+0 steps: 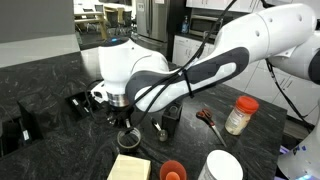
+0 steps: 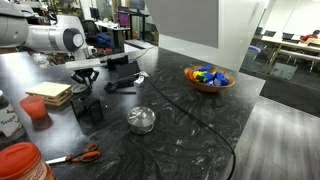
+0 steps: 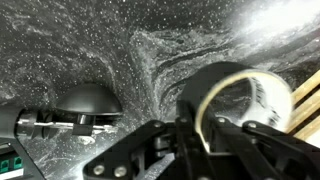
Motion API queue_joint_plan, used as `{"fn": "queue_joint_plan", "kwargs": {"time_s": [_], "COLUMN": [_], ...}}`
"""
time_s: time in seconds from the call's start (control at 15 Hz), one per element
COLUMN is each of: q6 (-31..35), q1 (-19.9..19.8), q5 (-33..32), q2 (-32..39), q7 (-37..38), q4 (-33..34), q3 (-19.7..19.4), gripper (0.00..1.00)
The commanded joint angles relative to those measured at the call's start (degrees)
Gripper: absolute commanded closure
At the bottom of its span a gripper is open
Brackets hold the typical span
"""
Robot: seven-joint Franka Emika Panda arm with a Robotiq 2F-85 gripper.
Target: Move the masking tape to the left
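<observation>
The masking tape (image 3: 236, 98) is a roll with a pale inner ring, standing close in front of the wrist camera. My gripper (image 3: 190, 132) is opening around its near wall, with one finger inside the ring and one outside. In both exterior views the gripper (image 1: 123, 124) (image 2: 90, 98) points straight down at the dark marbled counter, and the tape (image 1: 127, 139) (image 2: 93, 111) shows as a dark ring at the fingertips. I cannot tell whether the roll touches the counter.
A wooden block (image 2: 50, 95) (image 3: 306, 100) lies right beside the tape. A silver dome lid (image 2: 141, 120) (image 3: 88, 100), a red cup (image 2: 35, 108), scissors (image 2: 76, 156), an orange-lidded jar (image 1: 240, 115), a white cup (image 1: 225, 165) and a bowl of coloured items (image 2: 208, 77) sit on the counter.
</observation>
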Motion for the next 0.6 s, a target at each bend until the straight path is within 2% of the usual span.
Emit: {"fn": "queue_joint_plan", "kwargs": {"time_s": [0.0,0.07,0.13,0.2,0.4,0.53], "q6": [-5.9,-6.4,-3.2,-3.6,-3.5,-3.5], "q1": [1.4,1.5,0.3,0.4,0.4,0.4], "q5": [-0.7,-0.9,0.0,0.0,0.0,0.0], "q2": [3.2,3.4,1.8,1.9,2.1,2.1], "q7": [-0.6,-0.5,0.0,0.0,0.1,0.1], "q4": [7.6,8.4,4.6,5.1,4.8,4.8], "q3": [-0.9,-1.0,-0.1,-0.1,-0.1,-0.1], "gripper": [0.52,0.45,0.38,0.57,0.38,0.38]}}
